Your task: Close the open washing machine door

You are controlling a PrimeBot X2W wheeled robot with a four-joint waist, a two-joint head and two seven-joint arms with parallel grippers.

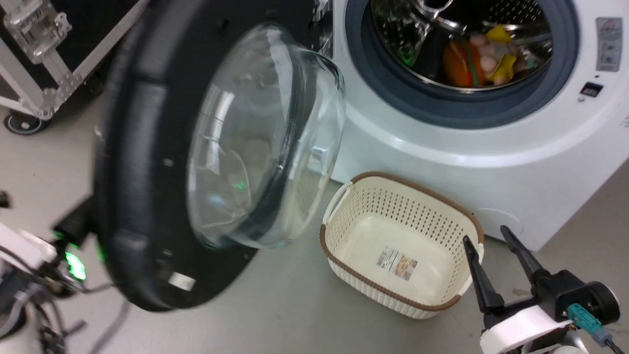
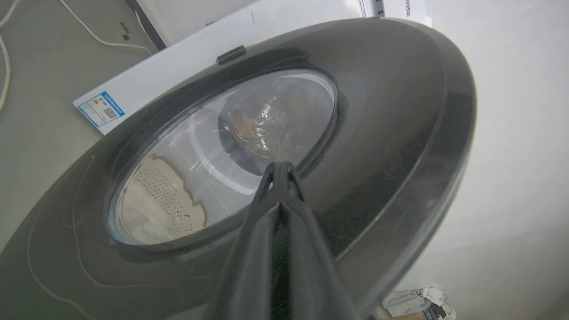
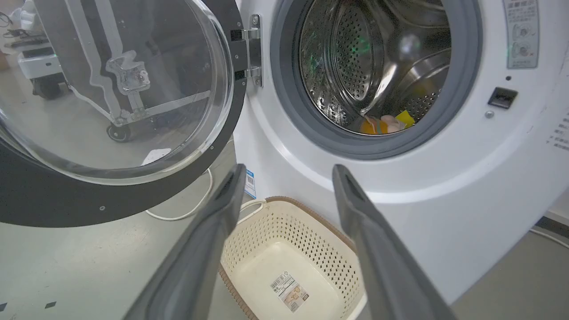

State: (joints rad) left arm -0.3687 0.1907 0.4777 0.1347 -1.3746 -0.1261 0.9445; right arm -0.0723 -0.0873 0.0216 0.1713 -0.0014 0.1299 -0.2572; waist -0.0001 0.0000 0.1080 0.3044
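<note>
Left gripper (image 2: pixel 280 168) pressed together, tips at washing machine door (image 2: pixel 400 155) outer face; reads as push setup. Right gripper (image 3: pixel 288 171) spread, empty, near basket (image 3: pixel 306 231).

A room with a grey floor (image 1: pixel 295 314)
A black case (image 1: pixel 93 29) stands on a small wheel (image 1: pixel 22 124), with the floor just under it.

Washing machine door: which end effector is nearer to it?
Left. The left end effector, shut, points at the washing machine door, at its black rim beside the glass. The right end effector, open, sits beside the cream perforated basket, well apart from the door.
</note>
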